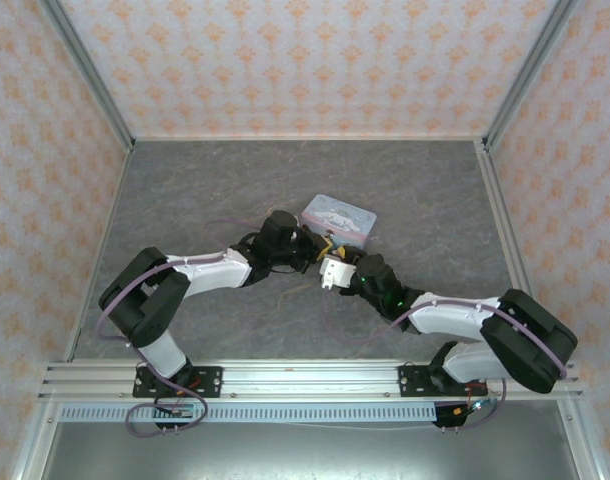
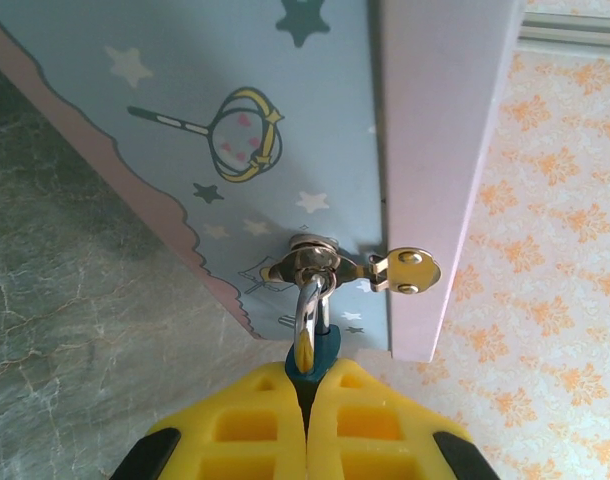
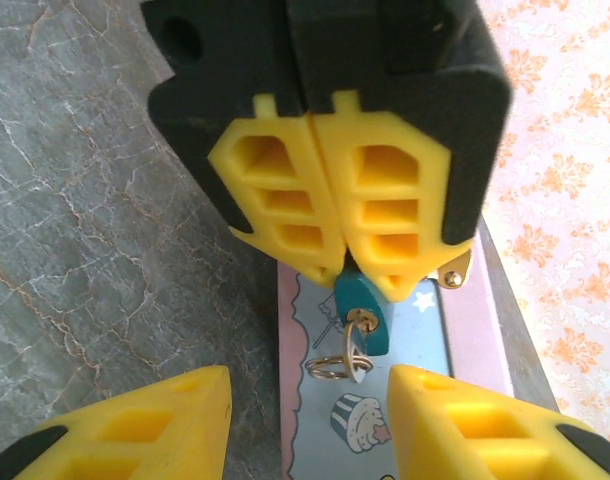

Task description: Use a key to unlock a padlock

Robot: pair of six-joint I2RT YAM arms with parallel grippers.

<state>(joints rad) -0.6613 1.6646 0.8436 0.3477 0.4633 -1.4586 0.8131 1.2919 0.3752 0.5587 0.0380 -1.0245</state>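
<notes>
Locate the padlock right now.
In the right wrist view the padlock sits mid-frame, pinched in the left gripper at the edge of the tin; the left wrist view shows its shackle through the tin's clasp.

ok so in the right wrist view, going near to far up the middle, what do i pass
right tool, open → gold ring → padlock → left tool, shut on the padlock
</notes>
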